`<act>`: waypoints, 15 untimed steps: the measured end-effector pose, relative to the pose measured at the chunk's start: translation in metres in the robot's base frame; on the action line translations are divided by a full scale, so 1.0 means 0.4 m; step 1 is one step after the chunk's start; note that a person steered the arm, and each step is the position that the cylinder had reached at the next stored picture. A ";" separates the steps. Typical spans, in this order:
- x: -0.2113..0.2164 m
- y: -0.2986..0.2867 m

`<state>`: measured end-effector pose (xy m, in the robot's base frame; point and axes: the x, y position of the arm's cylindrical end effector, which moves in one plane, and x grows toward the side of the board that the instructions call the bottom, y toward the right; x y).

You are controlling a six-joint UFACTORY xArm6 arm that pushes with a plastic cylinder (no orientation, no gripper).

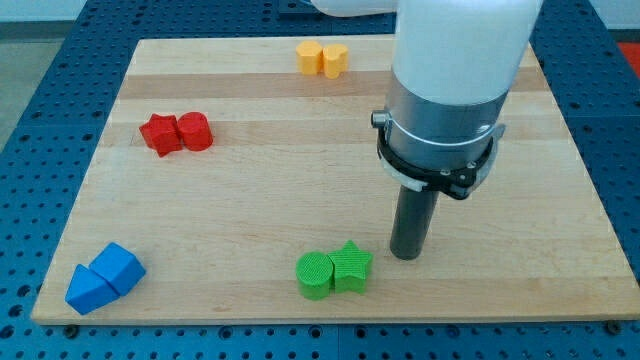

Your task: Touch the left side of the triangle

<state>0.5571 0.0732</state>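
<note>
The blue triangle block (88, 289) lies at the view's bottom left, touching a blue cube-like block (119, 266) on its right. My tip (405, 255) rests on the board at the view's lower middle right, just right of the green star block (351, 267), far to the right of the triangle. A green round block (315, 275) touches the green star on its left.
A red star block (160, 134) and a red block (194, 131) sit together at the view's left. Two yellow blocks (322, 58) sit at the view's top. The wooden board (300, 180) lies on a blue perforated table. The arm's white body (455, 70) covers the upper right.
</note>
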 end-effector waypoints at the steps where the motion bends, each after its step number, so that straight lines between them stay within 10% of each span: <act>1: -0.028 -0.011; 3: -0.183 -0.195; 9: -0.174 -0.908; 15: 0.150 -0.940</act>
<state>0.6170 -0.3027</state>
